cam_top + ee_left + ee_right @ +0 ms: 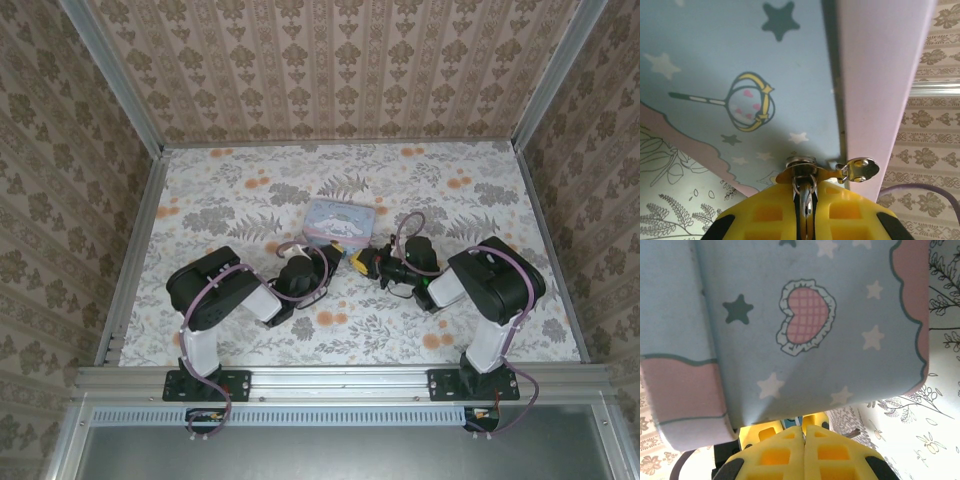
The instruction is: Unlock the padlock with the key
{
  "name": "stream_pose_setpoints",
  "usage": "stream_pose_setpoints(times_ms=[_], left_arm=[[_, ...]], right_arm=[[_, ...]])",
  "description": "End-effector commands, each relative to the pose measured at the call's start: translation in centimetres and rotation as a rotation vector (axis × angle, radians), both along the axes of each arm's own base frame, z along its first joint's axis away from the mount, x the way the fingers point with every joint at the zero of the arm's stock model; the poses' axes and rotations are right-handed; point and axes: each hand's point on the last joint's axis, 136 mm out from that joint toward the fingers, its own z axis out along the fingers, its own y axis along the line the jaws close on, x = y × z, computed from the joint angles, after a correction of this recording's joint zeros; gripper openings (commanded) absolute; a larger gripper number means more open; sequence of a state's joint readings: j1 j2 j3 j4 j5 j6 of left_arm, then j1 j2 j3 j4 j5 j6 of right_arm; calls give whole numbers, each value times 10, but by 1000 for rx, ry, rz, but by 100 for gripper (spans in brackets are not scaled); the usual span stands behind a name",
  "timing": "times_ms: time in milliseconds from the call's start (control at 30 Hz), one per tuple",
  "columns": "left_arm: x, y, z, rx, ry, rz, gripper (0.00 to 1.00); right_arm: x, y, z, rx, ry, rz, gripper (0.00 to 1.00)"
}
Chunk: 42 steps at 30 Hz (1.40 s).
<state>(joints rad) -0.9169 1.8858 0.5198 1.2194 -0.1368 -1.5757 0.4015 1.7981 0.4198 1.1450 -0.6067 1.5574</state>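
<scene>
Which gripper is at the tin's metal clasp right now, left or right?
The left gripper: its yellow fingers pinch the small padlock at the clasp on the tin. The right gripper is shut, facing the tin's heart-printed side.

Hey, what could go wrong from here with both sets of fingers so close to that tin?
1. The left fingers pinch only the small padlock at the tin's hasp. It may twist or slip out.
2. The tin looks unfixed on the table, and the shut right fingers sit right up at it, so a push could slide it away.
</scene>
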Motion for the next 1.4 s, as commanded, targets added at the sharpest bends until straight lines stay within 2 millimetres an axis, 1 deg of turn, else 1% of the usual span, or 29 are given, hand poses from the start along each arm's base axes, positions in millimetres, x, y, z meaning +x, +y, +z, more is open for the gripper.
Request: stream_pose_setpoints(times_ms=[0, 67, 200, 333, 367, 467, 567, 733, 1033, 1100, 1233, 1300, 1367], left_arm=[[-61, -52, 42, -163, -3, -292, 0], [-63, -53, 44, -170, 3, -301, 0], [-65, -53, 40, -167, 16, -309, 0], [-67, -56, 39, -169, 20, -322, 0], [-68, -57, 39, -170, 22, -325, 0], [-68, -59, 44, -178, 10, -334, 0], [-69, -60, 50, -189, -1, -339, 0], [-71, -60, 61, -218, -3, -334, 0], [-70, -58, 92, -257, -72, -319, 0], [-70, -59, 93, -261, -70, -323, 0], [-69, -61, 85, -251, -55, -321, 0], [-69, -63, 79, -241, -45, -327, 0], [-70, -66, 74, -235, -36, -335, 0]], right_arm=[[28, 0, 31, -47, -182, -4, 0], [27, -3, 29, -131, -232, 29, 0], [24, -2, 35, -259, -353, 110, 0], [22, 1, 40, -296, -414, 162, 0], [22, 1, 38, -294, -408, 166, 0], [24, 2, 35, -240, -378, 140, 0], [28, 5, 36, -126, -344, 93, 0], [34, 6, 37, 0, -282, 38, 0], [42, 0, 31, 75, -159, -31, 0], [43, 1, 34, 84, -158, -28, 0], [44, 4, 37, 102, -149, -21, 0], [42, 10, 41, 109, -155, -4, 0], [39, 22, 50, 120, -176, 28, 0]])
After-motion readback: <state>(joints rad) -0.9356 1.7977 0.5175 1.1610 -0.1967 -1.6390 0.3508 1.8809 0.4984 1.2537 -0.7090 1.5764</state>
